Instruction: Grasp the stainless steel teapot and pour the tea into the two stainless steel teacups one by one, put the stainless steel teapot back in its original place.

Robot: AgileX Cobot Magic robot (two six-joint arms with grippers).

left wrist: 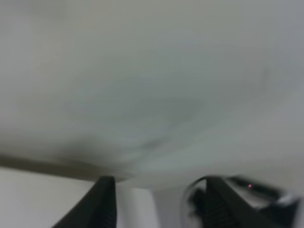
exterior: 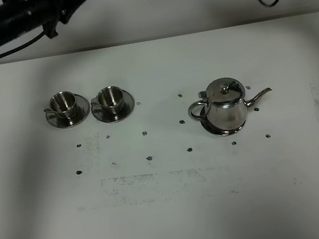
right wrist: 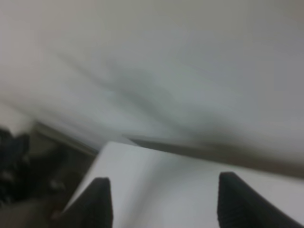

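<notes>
Work surface: white flat tabletop (exterior: 173, 213), scuffed and dotted with small dark marks.
Teapot: shiny round-bellied stainless steel teapot (exterior: 225, 106) with a knobbed lid, upright, right of centre. Its loop handle faces the cups and its thin curved spout points away from them.
Original place: wide flat round steel saucer (exterior: 224, 131) with a raised rim. The teapot stands on it.
Teacups: two small shiny stainless steel teacups (exterior: 63, 102) (exterior: 109, 98), side by side left of centre and slightly farther back than the teapot. Each stands upright on its own small round steel saucer (exterior: 84, 109) (exterior: 128, 102), well apart from the teapot.
Tea: no reddish-brown liquid can be made out. The cup interiors are too small to judge.
Left gripper: left gripper (left wrist: 160, 190), black fingers spread apart, nothing between them. It is raised at the far edge of the table, behind the teacups.
Right gripper: right gripper (right wrist: 165, 183), black fingers likewise spread and holding nothing. It is raised at the far edge, behind the teapot.
Progress: judged at the start, with no step visibly done.
Remaining: grasp the teapot, pour into one cup, pour into the other, return the teapot to the wide saucer.
</notes>
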